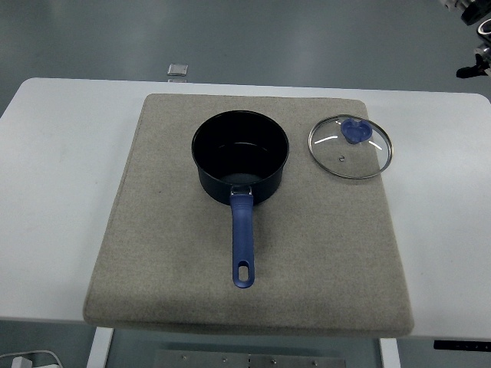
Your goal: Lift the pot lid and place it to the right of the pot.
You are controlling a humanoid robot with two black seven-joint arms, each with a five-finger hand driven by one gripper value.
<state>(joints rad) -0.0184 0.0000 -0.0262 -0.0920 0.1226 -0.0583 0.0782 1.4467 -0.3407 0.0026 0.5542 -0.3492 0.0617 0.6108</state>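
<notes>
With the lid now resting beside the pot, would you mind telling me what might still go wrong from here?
Little seems left to fail. The glass lid lies flat on the grey mat, right of the pot and apart from it, but it sits near the mat's right edge, so a nudge might slide it onto the white table. The pot's blue handle points toward the near edge and could be caught by a returning arm.

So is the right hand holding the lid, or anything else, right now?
Nothing is held. The glass lid lies on the mat right of the pot, no hand on it.

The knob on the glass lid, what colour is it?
Blue knob, seen in the head view.
</notes>
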